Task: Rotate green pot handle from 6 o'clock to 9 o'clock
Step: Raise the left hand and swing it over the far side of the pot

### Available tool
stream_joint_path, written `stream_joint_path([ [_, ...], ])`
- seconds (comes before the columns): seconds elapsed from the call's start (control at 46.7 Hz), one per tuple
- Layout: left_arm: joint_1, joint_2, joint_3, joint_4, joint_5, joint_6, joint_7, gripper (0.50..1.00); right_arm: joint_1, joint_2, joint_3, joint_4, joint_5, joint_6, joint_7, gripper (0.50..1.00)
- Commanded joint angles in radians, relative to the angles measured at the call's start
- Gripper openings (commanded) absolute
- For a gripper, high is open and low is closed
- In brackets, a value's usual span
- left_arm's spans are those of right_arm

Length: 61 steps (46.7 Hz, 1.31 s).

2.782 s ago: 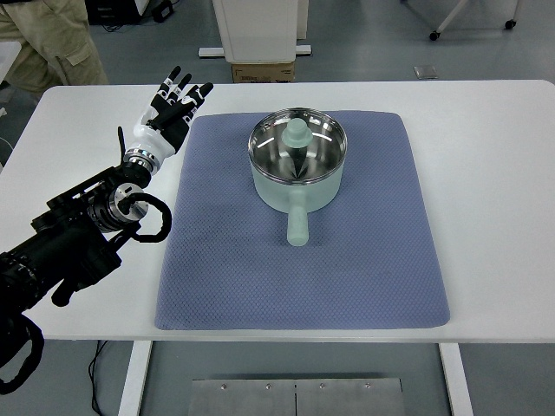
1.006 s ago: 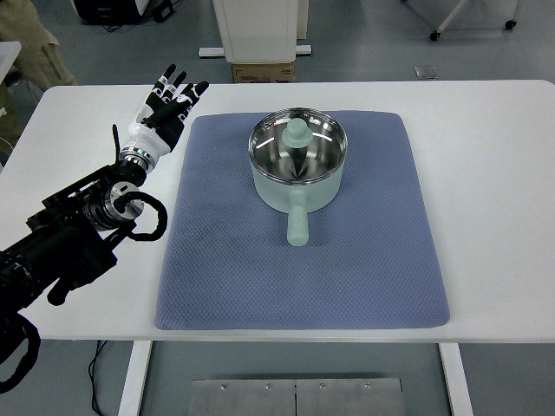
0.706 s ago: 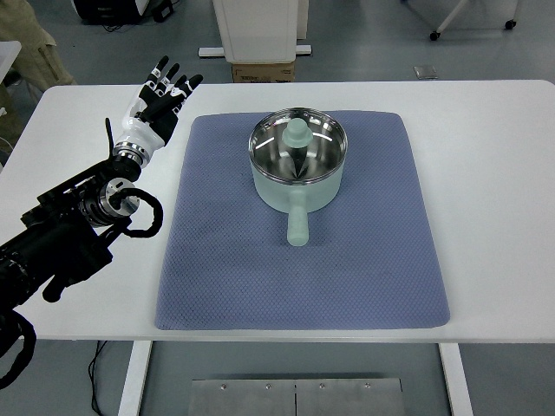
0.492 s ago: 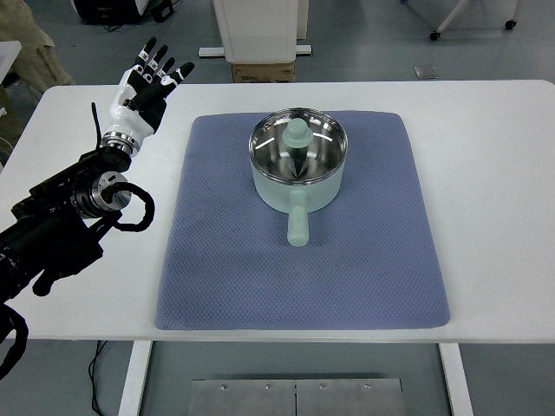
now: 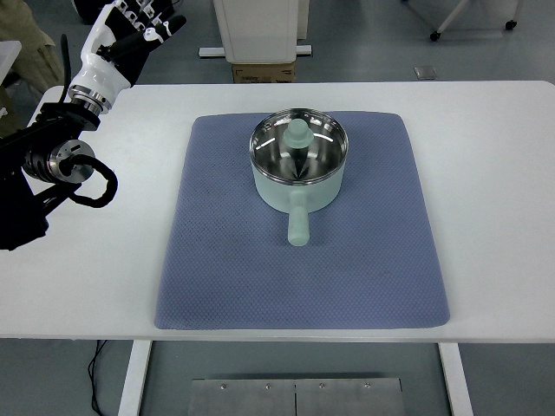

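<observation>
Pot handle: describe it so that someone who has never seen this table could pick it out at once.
On the white table lies a blue-grey mat, and a pale green pot with a glass lid stands on its far half. The pot handle is the short pale green bar sticking out of the pot's near side, towards the robot.

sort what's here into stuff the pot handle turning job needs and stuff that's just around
Needed for the job:
green pot, its handle pointing at 6 o'clock
glass lid on the pot
left hand, open, far from the pot

Just around:
blue mat
white table
cardboard box on the floor
</observation>
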Motion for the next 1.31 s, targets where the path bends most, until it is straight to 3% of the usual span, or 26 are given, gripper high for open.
stream_joint_path([
  [0.0,-0.041,0.027,0.05,-0.029,0.015,0.004,0.0,1.0,-0.001,0.0,0.0,0.0,0.0,0.0,0.0,1.0],
  [0.321,-0.148,0.07,0.183,-0.141,0.134,0.078,0.0,1.0,0.0,0.0,0.0,0.0,0.0,0.0,0.0,1.0],
  [0.514,-0.222,0.082,0.267,-0.202,0.212,0.083,0.0,1.0,-0.001,0.0,0.0,0.0,0.0,0.0,0.0,1.0],
  [0.984,-0.464,0.088,0.527,-0.323,0.286,0.069,0.0,1.0,0.0,0.0,0.0,0.0,0.0,0.0,0.0,1.0],
  [1.155,-0.555,0.079,0.648,-0.322,0.289,-0.015,0.0,1.0,0.0,0.0,0.0,0.0,0.0,0.0,0.0,1.0],
  [1.284,-0.584,0.048,0.688,-0.32,0.326,-0.022,0.0,1.0,0.0,0.0,0.0,0.0,0.0,0.0,0.0,1.0],
])
